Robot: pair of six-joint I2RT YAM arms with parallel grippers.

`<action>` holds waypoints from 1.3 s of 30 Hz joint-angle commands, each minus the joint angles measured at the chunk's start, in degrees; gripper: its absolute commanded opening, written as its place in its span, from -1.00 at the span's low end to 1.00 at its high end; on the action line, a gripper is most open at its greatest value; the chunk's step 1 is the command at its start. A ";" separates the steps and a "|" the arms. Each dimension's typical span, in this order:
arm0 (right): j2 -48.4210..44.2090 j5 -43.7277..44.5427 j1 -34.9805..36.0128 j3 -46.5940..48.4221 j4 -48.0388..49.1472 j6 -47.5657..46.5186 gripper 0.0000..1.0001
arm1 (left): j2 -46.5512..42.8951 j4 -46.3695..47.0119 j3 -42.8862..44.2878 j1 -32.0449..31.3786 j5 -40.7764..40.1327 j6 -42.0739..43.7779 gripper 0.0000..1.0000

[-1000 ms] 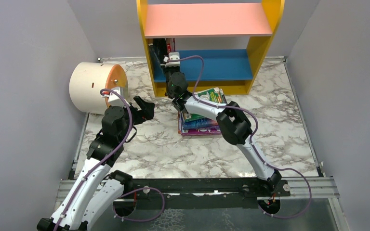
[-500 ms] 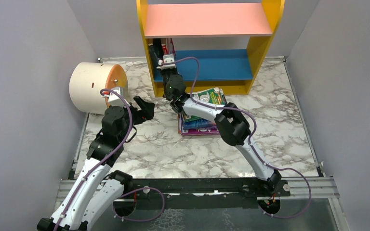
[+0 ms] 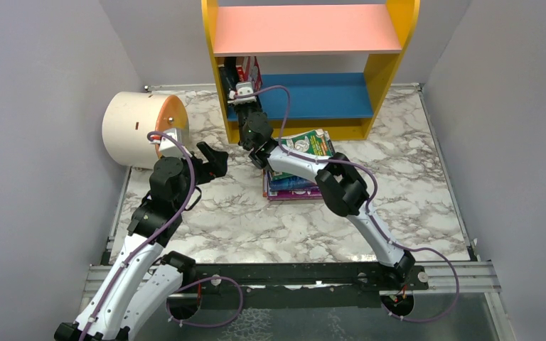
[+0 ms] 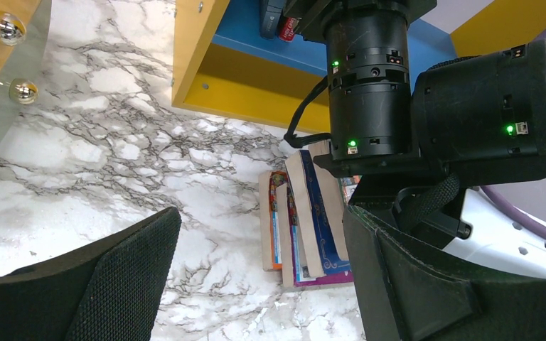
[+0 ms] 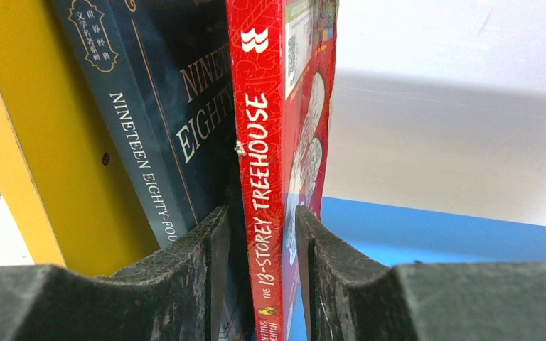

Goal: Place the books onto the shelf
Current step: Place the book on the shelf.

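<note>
The shelf (image 3: 398, 42) has yellow sides, a pink upper board and a blue lower board (image 3: 320, 96). At its left end a dark blue book (image 5: 156, 142) leans on the yellow side panel (image 5: 28, 156), and a red book (image 5: 266, 177) stands upright beside it. My right gripper (image 5: 259, 277) straddles the red spine, open, with a narrow gap on each side. More books (image 3: 298, 170) lie stacked on the table, a green one (image 3: 311, 144) on top. My left gripper (image 3: 213, 158) hangs open and empty left of that stack (image 4: 306, 220).
A cream cylinder with an orange end (image 3: 138, 128) lies at the left, just behind my left arm. Grey walls close in the marble table (image 3: 398, 206) on three sides. My right arm reaches over the stack towards the shelf.
My right gripper has moved left and slightly back out of the shelf, then its jaws have eased apart off the spine. The left arm has not moved.
</note>
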 commanded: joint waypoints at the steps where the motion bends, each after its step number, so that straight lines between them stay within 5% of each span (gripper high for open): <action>1: -0.41 -0.94 0.50 -0.29 2.62 -0.25 -0.25 | -0.92 0.03 -0.89 0.27 -1.53 0.37 0.57; 29: -11.61 1.32 2.48 -19.11 10.48 -0.43 -0.24 | -0.77 0.71 -1.33 0.29 -1.27 -0.15 0.57; 39: -23.52 3.35 6.04 -32.95 12.42 1.02 -0.23 | 0.47 2.35 -0.96 0.31 -1.05 0.11 0.57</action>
